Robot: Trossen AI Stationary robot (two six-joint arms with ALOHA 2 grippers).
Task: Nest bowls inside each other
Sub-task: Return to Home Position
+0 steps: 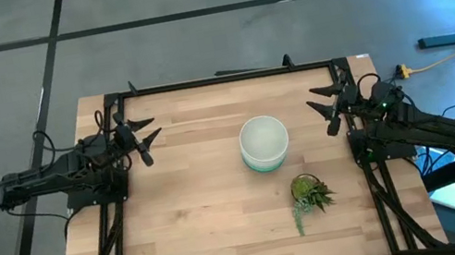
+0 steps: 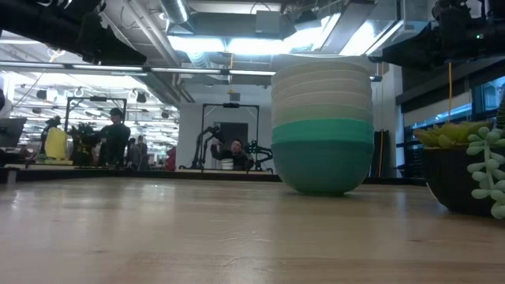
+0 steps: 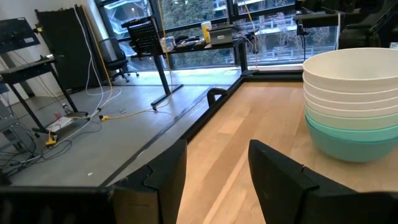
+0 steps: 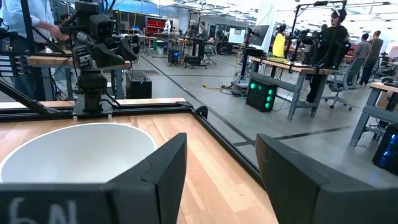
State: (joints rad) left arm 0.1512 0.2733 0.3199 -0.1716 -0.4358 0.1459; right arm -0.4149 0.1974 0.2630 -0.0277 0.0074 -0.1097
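Note:
The bowls stand as one nested stack [image 1: 264, 143] near the table's middle, resting by the bottom teal bowl on the wood. In the low view the stack [image 2: 322, 126] has white bowls on top, pale mint below them and teal at the bottom. It also shows in the left wrist view [image 3: 354, 102], and the top white bowl in the right wrist view [image 4: 78, 152]. My left gripper [image 1: 144, 137] is open near the table's left edge, far from the stack. My right gripper [image 1: 327, 105] is open near the right edge, also apart from it.
A small spiky green plant in a dark pot [image 1: 311, 194] stands near the stack, toward the table's near right. A black frame [image 1: 219, 79] runs along the table's far edge and sides. People stand at benches in the room behind [image 2: 114, 138].

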